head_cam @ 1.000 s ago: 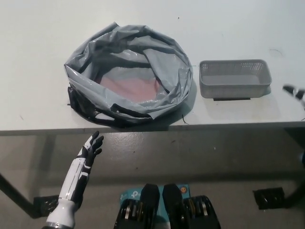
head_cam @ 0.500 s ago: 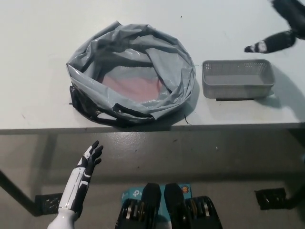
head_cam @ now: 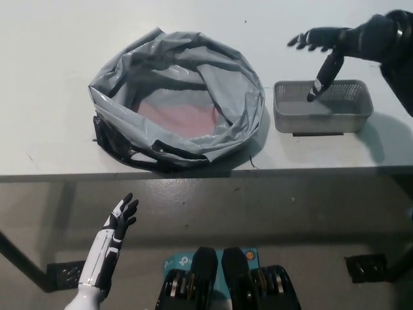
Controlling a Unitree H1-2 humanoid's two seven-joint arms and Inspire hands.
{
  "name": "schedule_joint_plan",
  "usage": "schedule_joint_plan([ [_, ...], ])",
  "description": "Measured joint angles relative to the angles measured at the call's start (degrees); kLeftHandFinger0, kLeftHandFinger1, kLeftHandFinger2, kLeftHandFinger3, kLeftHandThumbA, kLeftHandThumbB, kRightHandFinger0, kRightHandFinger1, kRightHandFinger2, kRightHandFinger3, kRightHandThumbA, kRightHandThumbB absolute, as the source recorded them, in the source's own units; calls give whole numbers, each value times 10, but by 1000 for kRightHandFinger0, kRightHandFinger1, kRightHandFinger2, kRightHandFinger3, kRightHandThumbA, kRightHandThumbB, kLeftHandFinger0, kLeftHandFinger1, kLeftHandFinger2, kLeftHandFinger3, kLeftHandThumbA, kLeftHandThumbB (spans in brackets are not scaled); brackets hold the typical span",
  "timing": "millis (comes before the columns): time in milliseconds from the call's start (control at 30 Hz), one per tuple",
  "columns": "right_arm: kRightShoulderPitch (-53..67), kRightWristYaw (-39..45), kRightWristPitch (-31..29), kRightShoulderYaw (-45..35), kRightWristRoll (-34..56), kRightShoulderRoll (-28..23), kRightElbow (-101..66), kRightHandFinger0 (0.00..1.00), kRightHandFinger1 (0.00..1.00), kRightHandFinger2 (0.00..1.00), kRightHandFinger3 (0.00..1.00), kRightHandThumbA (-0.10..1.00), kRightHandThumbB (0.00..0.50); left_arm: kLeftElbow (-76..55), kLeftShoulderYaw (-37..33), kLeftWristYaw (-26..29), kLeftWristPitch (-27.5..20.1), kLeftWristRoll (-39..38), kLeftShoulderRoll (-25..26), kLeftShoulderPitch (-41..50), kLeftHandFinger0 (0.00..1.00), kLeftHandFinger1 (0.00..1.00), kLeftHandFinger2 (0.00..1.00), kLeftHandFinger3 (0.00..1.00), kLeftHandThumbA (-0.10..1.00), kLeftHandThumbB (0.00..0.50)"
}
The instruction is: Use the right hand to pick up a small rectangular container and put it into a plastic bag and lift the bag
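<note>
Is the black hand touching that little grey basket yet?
Cannot tell. In the head view, the right hand is spread above the basket; one finger points down into it, but a single steep view hides any gap.

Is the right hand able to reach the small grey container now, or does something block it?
Probably yes. The right hand hovers open directly over the container, and nothing lies between them; the bag sits apart.

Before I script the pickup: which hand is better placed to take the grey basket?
Right. The black right hand hovers open above the basket; the white left hand rests open below the table edge, in front of the bag.
</note>
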Motion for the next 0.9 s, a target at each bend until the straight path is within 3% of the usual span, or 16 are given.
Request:
schedule_joint_plan([
  [167, -55, 37, 0, 18, -11, 33, 106, 1000, 1000, 1000, 1000, 1000, 406, -3, 0, 0, -2, 0, 1, 0, 1000, 1000, 1000, 1000, 1000, 269],
  [233, -74, 47, 0, 24, -18, 41, 132, 1000, 1000, 1000, 1000, 1000, 397, -4, 0, 0, -5, 0, 1, 0, 1000, 1000, 1000, 1000, 1000, 297],
  [467, -90, 47, -1, 33, -42, 57, 161, 1000, 1000, 1000, 1000, 1000, 449, -5, 1, 0, -15, 2, 3, 0, 1000, 1000, 1000, 1000, 1000, 292],
  [633, -89, 44, -6, 35, -55, 63, 161, 1000, 1000, 1000, 1000, 1000, 417, -5, 1, 0, -17, 4, 4, 0, 1000, 1000, 1000, 1000, 1000, 308],
  [700, -88, 44, -8, 35, -58, 64, 162, 1000, 1000, 1000, 1000, 1000, 420, -7, 1, 0, -17, 5, 4, 0, 1000, 1000, 1000, 1000, 1000, 313],
  [767, -86, 43, -9, 33, -61, 65, 165, 1000, 1000, 1000, 1000, 1000, 459, -9, 1, 0, -17, 5, 5, 0, 1000, 1000, 1000, 1000, 1000, 313],
  [900, -79, 36, -10, 31, -65, 65, 176, 1000, 1000, 1000, 1000, 1000, 450, -11, 2, 0, -17, 5, 8, 0, 1000, 1000, 1000, 1000, 1000, 287],
])
